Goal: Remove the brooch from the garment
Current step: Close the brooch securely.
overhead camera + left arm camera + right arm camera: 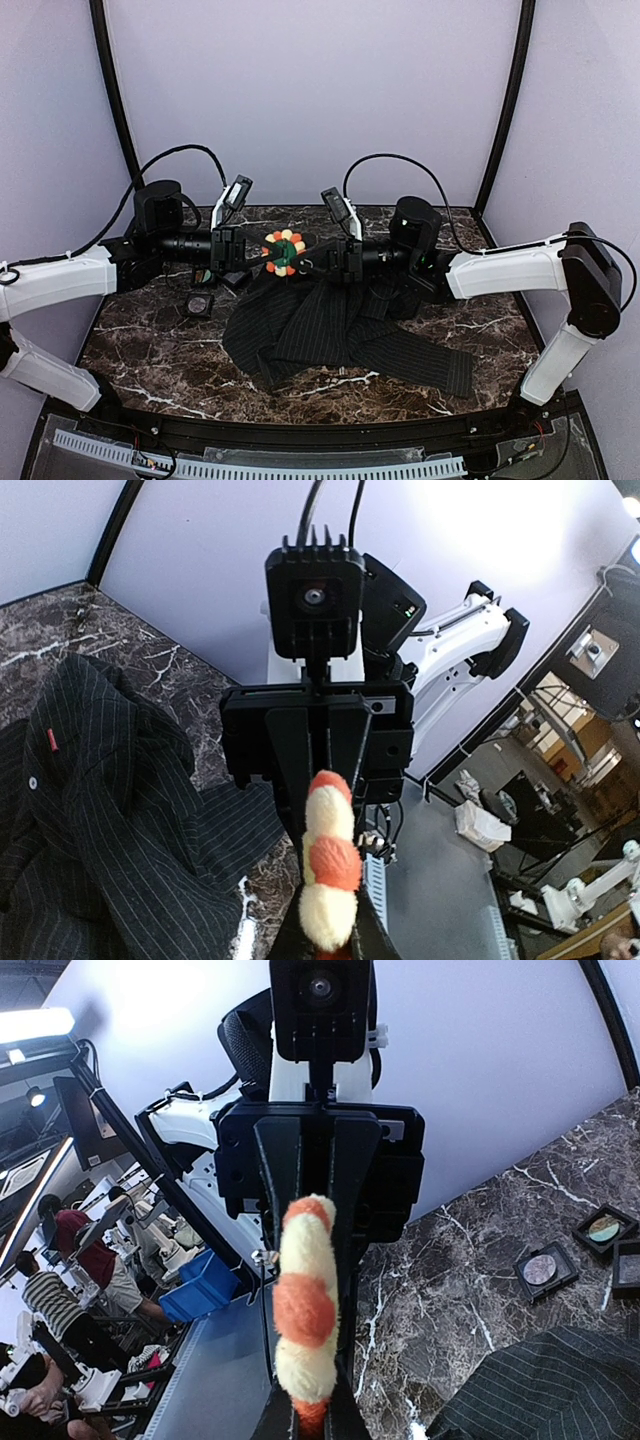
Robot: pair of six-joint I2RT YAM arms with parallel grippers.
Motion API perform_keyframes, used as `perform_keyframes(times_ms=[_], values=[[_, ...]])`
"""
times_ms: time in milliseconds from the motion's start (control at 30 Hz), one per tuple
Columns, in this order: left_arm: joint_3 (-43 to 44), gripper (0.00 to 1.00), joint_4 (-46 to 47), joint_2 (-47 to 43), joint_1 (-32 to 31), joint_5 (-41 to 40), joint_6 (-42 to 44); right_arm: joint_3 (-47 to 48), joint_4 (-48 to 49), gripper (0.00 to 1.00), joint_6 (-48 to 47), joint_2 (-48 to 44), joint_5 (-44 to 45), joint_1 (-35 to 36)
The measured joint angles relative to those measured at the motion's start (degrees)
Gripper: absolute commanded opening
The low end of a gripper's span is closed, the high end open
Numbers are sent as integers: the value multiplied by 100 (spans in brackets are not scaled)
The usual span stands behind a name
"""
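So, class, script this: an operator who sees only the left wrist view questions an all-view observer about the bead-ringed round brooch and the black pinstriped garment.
Operator: What colour is the brooch's centre?
Observer: Green. The bead-ringed round brooch shows its face to the top camera.
Operator: Anything else on the dark marble tabletop?
Observer: A small square black box lies left of the black pinstriped garment.
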Motion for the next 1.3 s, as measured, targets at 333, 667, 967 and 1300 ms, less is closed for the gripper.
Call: perform_keyframes(times_ms=[333,667,967,1300], values=[[-11,1,87,2,0,37,-42,96,-798,61,-592,-79,201,31],[-13,1,197,2,0,59,-103,92,-1827,68,-1419,-531,1139,118],[-15,1,197,2,0,63,-118,98,-2155,69,-1735,-520,1392,306],[-15,1,216,24,0,79,-140,339,-2192,64,-1797,-354,1357,382]])
